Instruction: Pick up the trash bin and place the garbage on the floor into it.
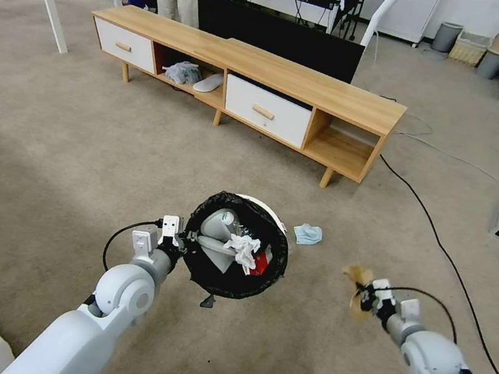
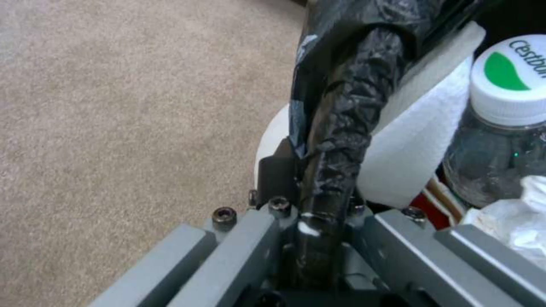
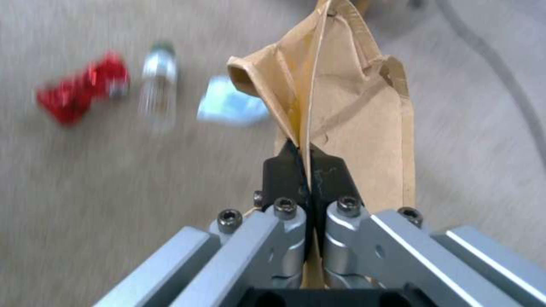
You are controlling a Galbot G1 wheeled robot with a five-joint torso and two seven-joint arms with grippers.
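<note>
the trash bin point(image 1: 239, 245) hangs off the carpet floor point(image 1: 67, 139), its black-lined rim pinched tight in the left gripper point(image 1: 181, 240); a clear bottle point(image 2: 500, 128), white tissue point(image 1: 244, 249) and something red sit inside. just beyond the bin lies a pale blue face mask point(image 1: 308, 233). to its right, the right gripper point(image 3: 306, 170) clamps narrow on a brown paper bag point(image 3: 347, 123), held above the floor.

Mock living rm in lab: TV cabinet point(image 1: 247, 79), carpet point(image 1: 49, 136), loose cables point(image 1: 437, 236).

Beige carpet floor point(image 1: 67, 139) carries a face mask point(image 1: 307, 234), black cables point(image 1: 437, 239)
</note>
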